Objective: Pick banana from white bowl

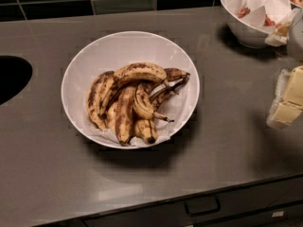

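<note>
The white bowl [75, 65] is wide and shallow, lined with white paper, and sits at the middle of the grey counter. It holds a pile of overripe bananas. The banana [138, 72], long, arched and the yellowest, with brown speckles, lies on top of the pile across its far side. Browner bananas [124, 112] lie under and in front of it. My gripper [288, 100], pale cream, hangs at the right edge of the view, well to the right of the bowl and above the counter. It holds nothing that I can see.
A deeper white bowl [241, 27] with paper and reddish food stands at the back right, near the gripper. A dark round opening [12, 77] is cut in the counter at the left. A drawer handle [202, 206] shows below the front edge. Dark tiles line the back.
</note>
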You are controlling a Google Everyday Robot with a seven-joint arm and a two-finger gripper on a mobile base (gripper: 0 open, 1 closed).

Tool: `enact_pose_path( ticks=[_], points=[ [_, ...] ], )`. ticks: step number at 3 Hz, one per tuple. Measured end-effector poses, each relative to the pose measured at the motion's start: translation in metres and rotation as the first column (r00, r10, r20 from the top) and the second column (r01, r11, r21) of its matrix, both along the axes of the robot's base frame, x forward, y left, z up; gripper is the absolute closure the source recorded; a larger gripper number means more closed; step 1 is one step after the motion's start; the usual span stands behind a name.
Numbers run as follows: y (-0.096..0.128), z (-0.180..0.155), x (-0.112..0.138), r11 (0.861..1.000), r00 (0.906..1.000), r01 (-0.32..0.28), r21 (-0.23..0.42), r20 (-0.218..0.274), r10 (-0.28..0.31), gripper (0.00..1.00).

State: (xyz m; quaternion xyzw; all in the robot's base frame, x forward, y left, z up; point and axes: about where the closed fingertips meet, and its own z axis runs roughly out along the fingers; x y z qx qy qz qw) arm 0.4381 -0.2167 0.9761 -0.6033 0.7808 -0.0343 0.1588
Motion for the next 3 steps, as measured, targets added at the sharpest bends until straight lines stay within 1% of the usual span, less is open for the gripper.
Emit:
enact_pose_path(
  ticks=[2,3],
  points=[
    [0.004,0.003,0.002,1.0,0.9999,-0.008,0.0,0.009,0.008,0.0],
    [0.03,0.01,0.013,0.997,0.9967,-0.08,-0.025,0.014,0.08,0.0]
  ],
)
